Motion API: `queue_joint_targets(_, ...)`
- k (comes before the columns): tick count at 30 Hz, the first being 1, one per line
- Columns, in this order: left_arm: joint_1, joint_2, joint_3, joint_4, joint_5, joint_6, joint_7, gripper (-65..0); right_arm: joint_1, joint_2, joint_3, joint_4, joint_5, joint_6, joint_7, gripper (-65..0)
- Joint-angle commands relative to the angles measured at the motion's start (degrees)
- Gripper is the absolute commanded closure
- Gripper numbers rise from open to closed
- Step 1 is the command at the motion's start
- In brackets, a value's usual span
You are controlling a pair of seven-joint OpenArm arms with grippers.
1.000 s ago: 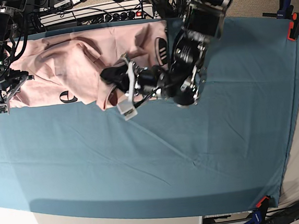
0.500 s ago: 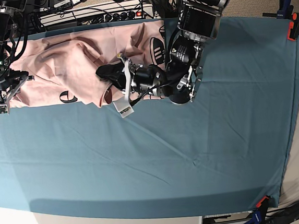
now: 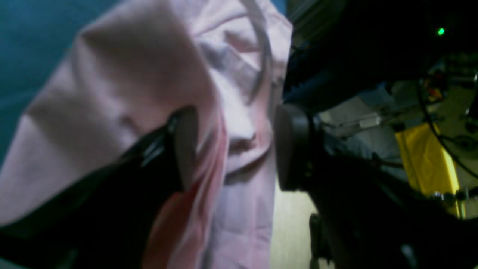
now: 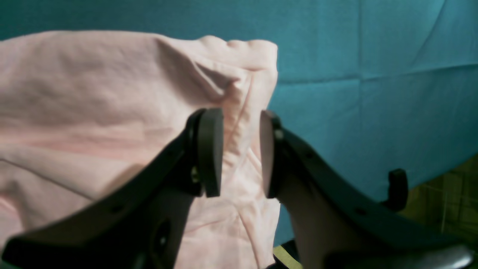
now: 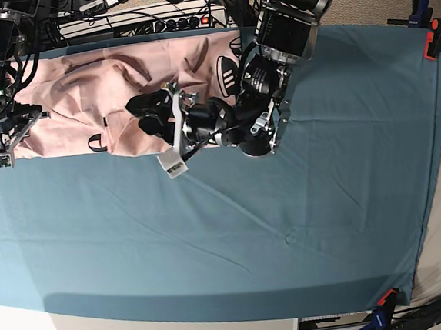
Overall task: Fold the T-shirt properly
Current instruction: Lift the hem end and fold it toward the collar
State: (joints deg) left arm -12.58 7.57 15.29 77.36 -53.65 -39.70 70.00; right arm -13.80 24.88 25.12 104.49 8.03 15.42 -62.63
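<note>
Left gripper spread wide, pink fabric loose between pads, not pinched. Right gripper part-open astride corner fold of large pale pink cotton T-shirt; grip uncertain. T-shirt crumpled along far edge of teal table cloth.

Teal table cloth; power strip behind.

Two black arms with silver metal brackets, left gripper with dark rounded pads, right gripper with flat black pads, green indicator light, exposed black cabling
</note>
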Motion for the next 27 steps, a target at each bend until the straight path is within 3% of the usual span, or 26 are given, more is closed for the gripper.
queue_joint_targets(1, -2.0, 1.4, -0.1, 1.1, -1.6, -0.3, 0.2, -33.6, 0.5, 1.3, 0.5, 0.8, -0.3, -0.3, 1.2, -17.4)
queue_joint_targets(4, -4.4, 1.4, -0.2, 2.3, -1.6, 0.2, 6.8, -30.0, 0.5, 1.3, 0.5, 0.8, -0.3, -0.3, 1.2, -17.4)
queue_joint_targets(8, -7.2, -0.4, -0.2, 3.6, -1.6, 1.0, 8.7, -2.5, 0.5, 1.3, 0.5, 0.8, -0.4, -0.3, 1.2, -17.4)
queue_joint_targets(9, -7.6, -1.1, -0.2, 3.6, -1.6, 1.1, 8.7, 0.0, 0.5, 1.3, 0.5, 0.8, -0.4, -0.3, 1.2, -17.4)
queue_joint_targets(23, -6.8, -8.6, -0.2, 3.6, 4.3, 3.9, 9.6, 0.0, 0.5, 1.3, 0.5, 0.8, -0.4, -0.3, 1.2, -17.4)
queue_joint_targets(27, -6.4, -9.0, -0.1, 3.8, 7.3, 4.7, 9.5, 0.0, 0.5, 1.3, 0.5, 0.8, -0.4, -0.3, 1.4, -17.4)
